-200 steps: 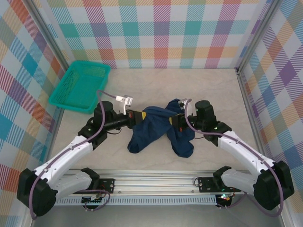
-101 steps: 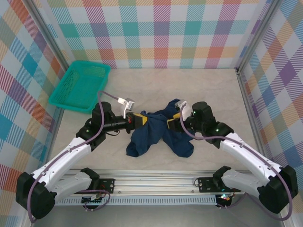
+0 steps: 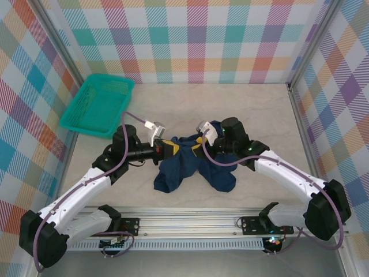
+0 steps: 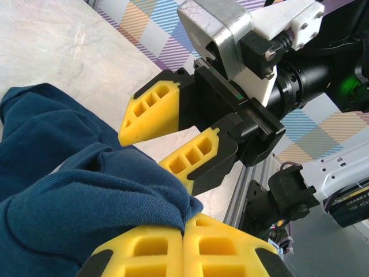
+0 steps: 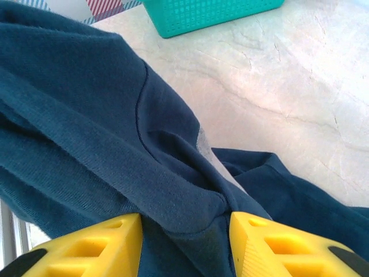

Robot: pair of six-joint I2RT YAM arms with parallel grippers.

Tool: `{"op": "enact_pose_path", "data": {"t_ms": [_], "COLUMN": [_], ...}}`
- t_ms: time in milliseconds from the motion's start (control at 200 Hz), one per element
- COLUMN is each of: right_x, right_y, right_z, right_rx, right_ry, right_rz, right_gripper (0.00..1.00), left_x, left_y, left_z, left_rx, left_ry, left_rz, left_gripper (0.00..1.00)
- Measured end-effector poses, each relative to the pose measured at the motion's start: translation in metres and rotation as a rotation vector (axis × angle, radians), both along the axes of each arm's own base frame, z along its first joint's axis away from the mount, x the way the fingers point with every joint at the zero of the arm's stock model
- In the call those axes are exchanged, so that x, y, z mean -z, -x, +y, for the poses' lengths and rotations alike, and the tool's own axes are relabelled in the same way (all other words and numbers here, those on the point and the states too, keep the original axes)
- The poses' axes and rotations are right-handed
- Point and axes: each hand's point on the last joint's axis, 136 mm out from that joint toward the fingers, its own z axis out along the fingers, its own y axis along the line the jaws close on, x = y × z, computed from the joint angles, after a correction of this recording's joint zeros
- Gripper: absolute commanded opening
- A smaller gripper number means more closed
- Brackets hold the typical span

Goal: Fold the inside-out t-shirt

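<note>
The inside-out t-shirt (image 3: pixel 187 157) lies crumpled mid-table (image 3: pixel 248 109), two lobes of cloth trailing toward the near edge. My left claw (image 3: pixel 165 148) is clamped tight on a bunched fold at the shirt's far left edge, while my right claw (image 3: pixel 202 140), close to its right, has its jaws apart astride a ridge of cloth. A teal basket (image 3: pixel 95 107) sits in the far left corner.

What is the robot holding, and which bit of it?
The left end effector pinches a bunched fold of the navy t-shirt. Cloth also sits between the fingers of the right end effector, but a firm grip cannot be told.
</note>
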Motion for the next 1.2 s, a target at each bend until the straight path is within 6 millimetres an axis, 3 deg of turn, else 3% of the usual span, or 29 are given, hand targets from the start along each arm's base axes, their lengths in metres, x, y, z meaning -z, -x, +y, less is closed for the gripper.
{"op": "enact_pose_path", "data": {"t_ms": [305,535,820,900,1005,1100,1200], "right_x": [-0.003,-0.016,0.006,0.010,0.016,0.012,-0.009], "right_y": [-0.004,-0.012,-0.009,-0.008,-0.009,-0.010,-0.013], "right_z": [-0.002,0.003,0.014,0.018,0.026,0.027,0.015], "right_rx": [-0.002,-0.012,-0.075,-0.095,-0.110,-0.099,-0.061], "right_ry": [0.000,-0.011,0.006,-0.004,-0.018,-0.053,-0.154], "right_rz": [-0.016,-0.043,0.020,0.041,0.088,0.147,0.233], "right_gripper": [0.39,0.36,0.41,0.31,0.00,0.00,0.00], "left_x": [0.000,0.000,0.000,0.000,0.003,0.010,0.022], "left_y": [0.000,0.000,0.000,0.000,-0.001,-0.009,-0.027], "left_z": [0.000,0.000,0.000,0.000,0.001,0.007,0.024], "left_rx": [0.001,0.001,0.000,0.000,-0.010,-0.073,-0.221], "left_ry": [-0.001,-0.001,-0.001,-0.002,-0.010,-0.043,-0.111], "left_rz": [-0.002,-0.003,-0.003,-0.003,0.004,0.016,0.027], "left_gripper": [0.00,0.00,0.00,0.00,0.00,0.00,0.00]}}
